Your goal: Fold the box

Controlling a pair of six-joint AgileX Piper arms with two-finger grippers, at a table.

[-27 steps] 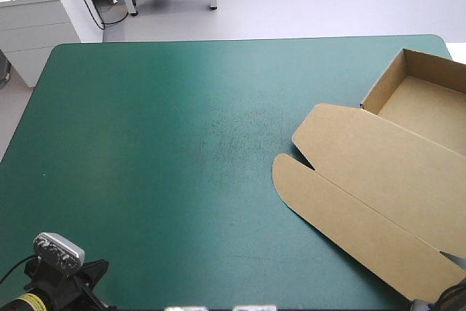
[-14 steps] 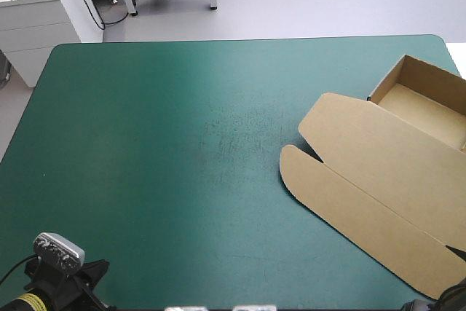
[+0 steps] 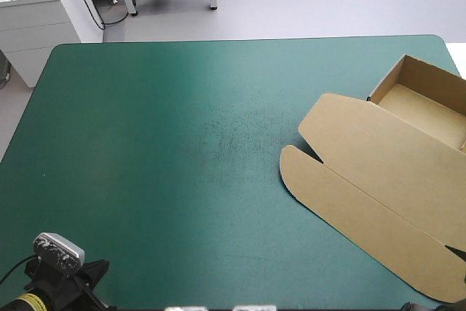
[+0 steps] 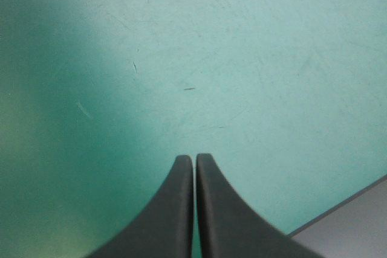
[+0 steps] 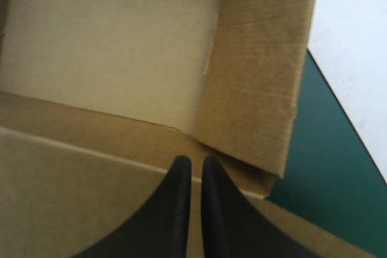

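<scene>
The brown box (image 3: 386, 180) lies at the table's right side as an open tray (image 3: 429, 103) with its lid (image 3: 364, 202) flat, pointing toward the front. In the right wrist view my right gripper (image 5: 196, 160) is shut, its black tips over the lid (image 5: 72, 191) just short of the tray's floor (image 5: 109, 40). A raised side wall (image 5: 257, 77) stands just ahead and to one side. Nothing shows between those fingers. My left gripper (image 4: 195, 158) is shut over bare teal-green cover (image 4: 193, 58) near the front left corner, far from the box.
The table's edge and grey floor (image 4: 357, 216) show close beside the left gripper. In the right wrist view, teal-green cover (image 5: 326, 167) and the table's right edge run just beyond the box's wall. A white cabinet (image 3: 44, 12) stands off the far left corner.
The box slid a little toward the table's right edge earlier, then stayed put. The left arm has not moved.
</scene>
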